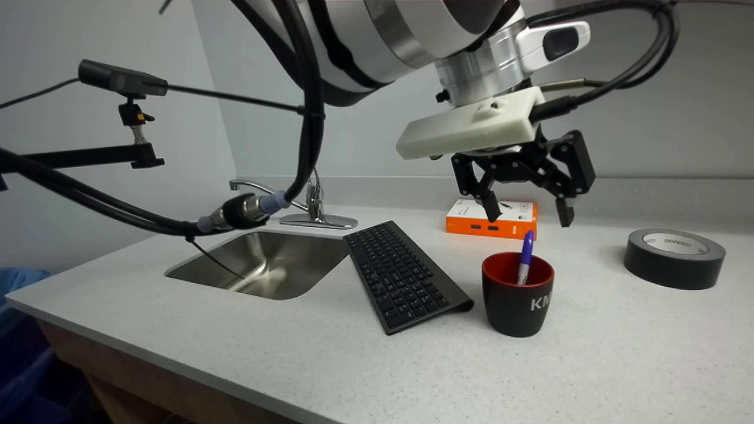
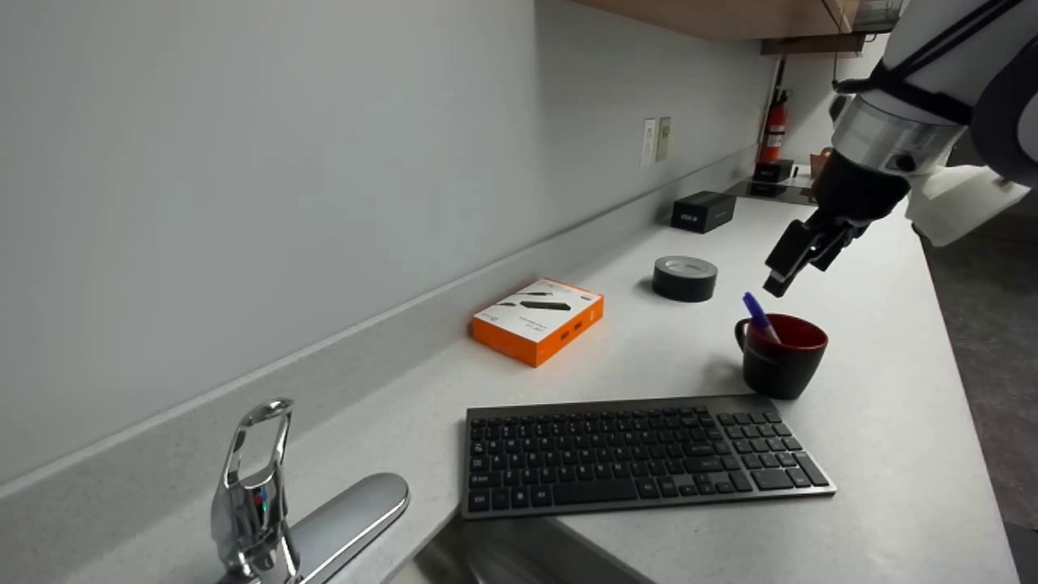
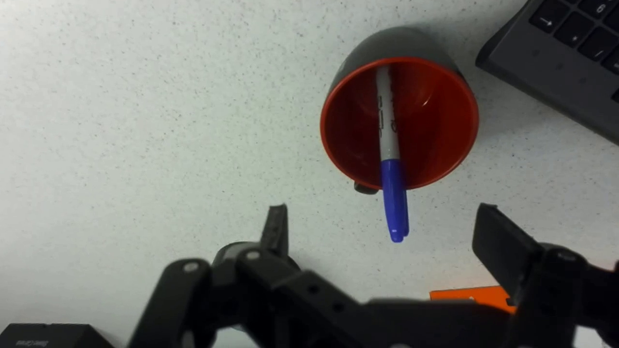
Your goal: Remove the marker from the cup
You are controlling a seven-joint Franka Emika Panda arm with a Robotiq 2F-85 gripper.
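Currently pre-grasp, nothing extracted. In an exterior view, clock centred on the cup (image 1: 509,306), 12 at top, left to right: sink (image 1: 300,271) well apart at 9; keyboard (image 1: 406,277) also at 9, just beside the cup, not touching; orange-and-white box (image 1: 503,228) at 11, behind. Then the cup itself, upright on the desk (image 1: 412,377), marker (image 1: 525,257) leaning inside it: white barrel down in, blue cap poking above the rim. Wrist view puts the cap across the rim at 6 o'clock. Pincer (image 1: 529,215) at 12, above the cup and near the cap; fingers spread wide, gripping nothing, no contact visible. Tape roll (image 1: 671,268) between 2 and 3, well apart.

My read: approach mostly done, removal not started. Left: centre on cap, lower, clamp, pull marker clear of rim, presumably park it on the desk.
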